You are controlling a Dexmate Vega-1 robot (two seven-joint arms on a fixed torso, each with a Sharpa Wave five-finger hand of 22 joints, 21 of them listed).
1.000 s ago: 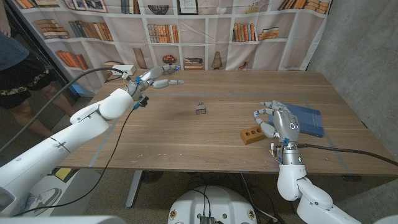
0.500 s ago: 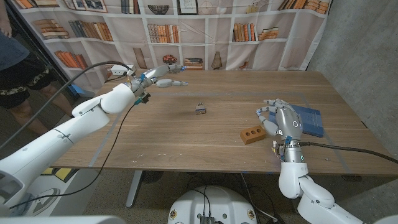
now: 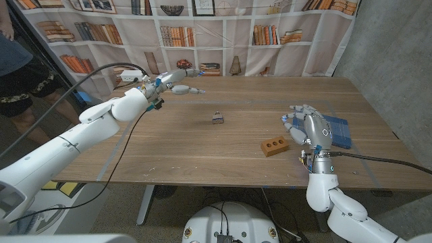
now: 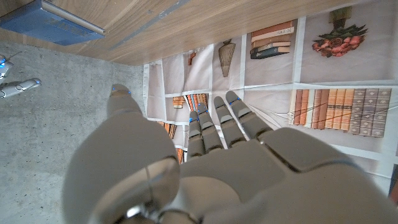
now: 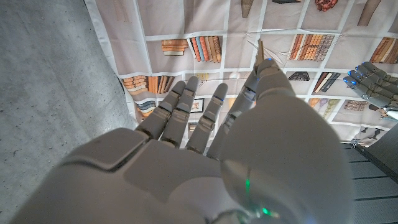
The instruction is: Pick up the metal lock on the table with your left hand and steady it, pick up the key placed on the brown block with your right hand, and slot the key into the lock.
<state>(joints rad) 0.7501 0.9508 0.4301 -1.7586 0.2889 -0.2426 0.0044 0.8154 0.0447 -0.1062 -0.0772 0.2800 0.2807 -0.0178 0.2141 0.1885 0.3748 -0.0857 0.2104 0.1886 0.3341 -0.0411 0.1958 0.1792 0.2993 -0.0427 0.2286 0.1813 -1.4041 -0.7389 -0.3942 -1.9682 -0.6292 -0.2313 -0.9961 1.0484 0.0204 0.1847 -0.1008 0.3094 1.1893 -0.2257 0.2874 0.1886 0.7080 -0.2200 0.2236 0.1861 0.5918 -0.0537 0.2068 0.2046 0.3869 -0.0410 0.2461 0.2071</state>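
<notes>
Both arms are glossy white rounded shells, thin dark seams at the joints. Left hand (image 3: 177,81) and right hand (image 3: 309,128) are silver-grey metal with blue fingertips. A black cable loops off the left forearm, and another trails from the right wrist. Right hand back has a small green light and a round logo mark.
</notes>
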